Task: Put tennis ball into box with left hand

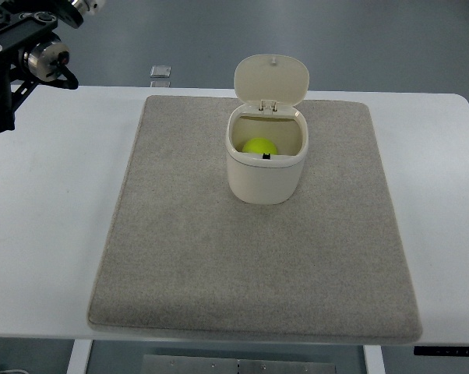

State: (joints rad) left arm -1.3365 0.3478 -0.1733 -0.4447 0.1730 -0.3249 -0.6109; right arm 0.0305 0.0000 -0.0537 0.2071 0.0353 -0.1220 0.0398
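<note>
A yellow-green tennis ball (259, 146) lies inside the cream box (266, 181), which stands on the grey mat with its hinged lid (271, 79) tipped up and back. My left arm (20, 54) shows only as black and metal parts at the top left corner, well away from the box; its hand is out of the picture. No right arm is visible.
The grey mat (250, 257) covers most of the white table (40, 234). A small grey square object (161, 72) lies on the floor beyond the table's far edge.
</note>
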